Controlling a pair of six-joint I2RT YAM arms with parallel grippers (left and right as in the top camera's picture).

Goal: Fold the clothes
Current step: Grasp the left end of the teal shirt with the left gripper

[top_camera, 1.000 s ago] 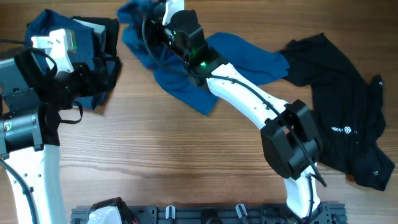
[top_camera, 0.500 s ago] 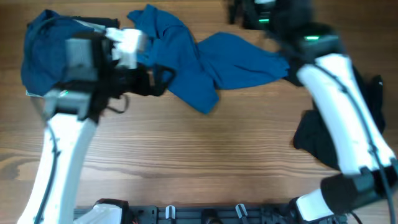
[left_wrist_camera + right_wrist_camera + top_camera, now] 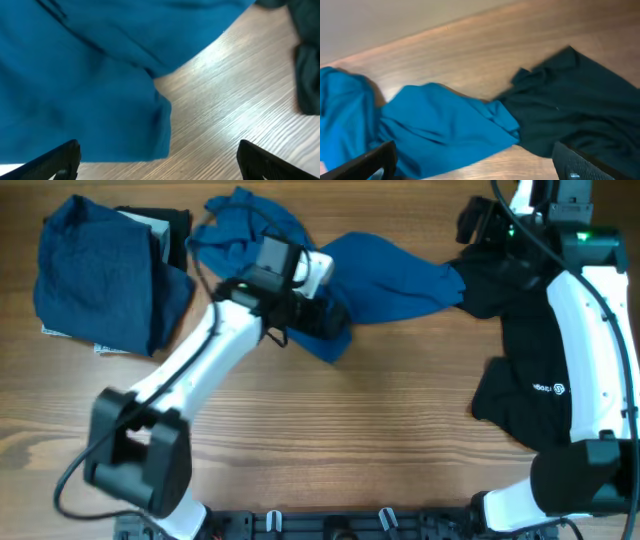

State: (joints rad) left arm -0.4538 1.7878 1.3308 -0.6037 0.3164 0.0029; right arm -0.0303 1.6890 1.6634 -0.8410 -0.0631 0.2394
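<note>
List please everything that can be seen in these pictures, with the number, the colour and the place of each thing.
table: one, brown wood, under everything
folded pile: one, blue, far left corner; black and white edges show behind it
loose shirt: one heap, blue, crumpled, far middle; one piece or two, cannot tell
black garment: one, black with small white print, right side, touching the blue heap
rail: one, black, near edge
left gripper: one, open, over the loose shirt's near edge
right gripper: one, open, far right, holding nothing
</note>
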